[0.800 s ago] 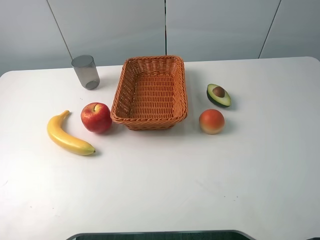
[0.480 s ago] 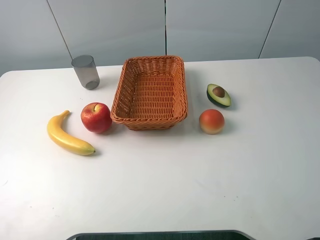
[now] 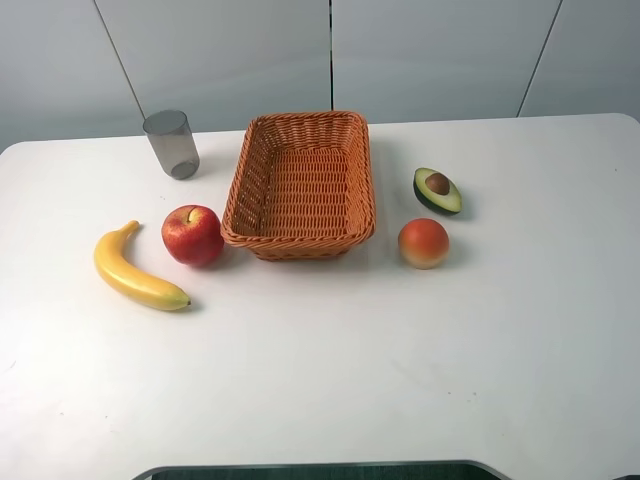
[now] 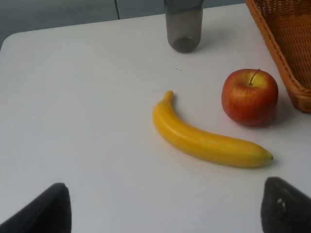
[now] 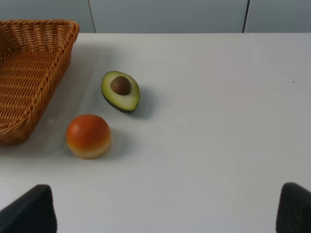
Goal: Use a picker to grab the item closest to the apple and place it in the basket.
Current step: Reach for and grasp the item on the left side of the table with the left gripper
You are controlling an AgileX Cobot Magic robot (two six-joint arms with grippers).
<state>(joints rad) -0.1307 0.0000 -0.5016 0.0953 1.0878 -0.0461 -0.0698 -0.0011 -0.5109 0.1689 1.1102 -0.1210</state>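
Observation:
A red apple [image 3: 192, 234] [image 4: 250, 96] lies left of the orange wicker basket [image 3: 300, 240] [image 4: 286, 58], which has nothing in it. A yellow banana [image 3: 137, 270] [image 4: 206, 141] lies just beside the apple, on the side away from the basket. My left gripper [image 4: 165, 213] is open, its two dark fingertips [image 4: 48, 211] spread wide, back from the banana and holding nothing. My right gripper [image 5: 161, 213] is open too, back from the fruit on the basket's right. Neither gripper shows in the exterior high view.
A grey tumbler [image 3: 171, 144] [image 4: 183, 24] stands behind the apple. A halved avocado [image 3: 437, 190] [image 5: 120, 91] and an orange-red round fruit [image 3: 423, 243] [image 5: 88, 136] lie right of the basket. The white table [image 3: 330, 380] stretches bare toward the front.

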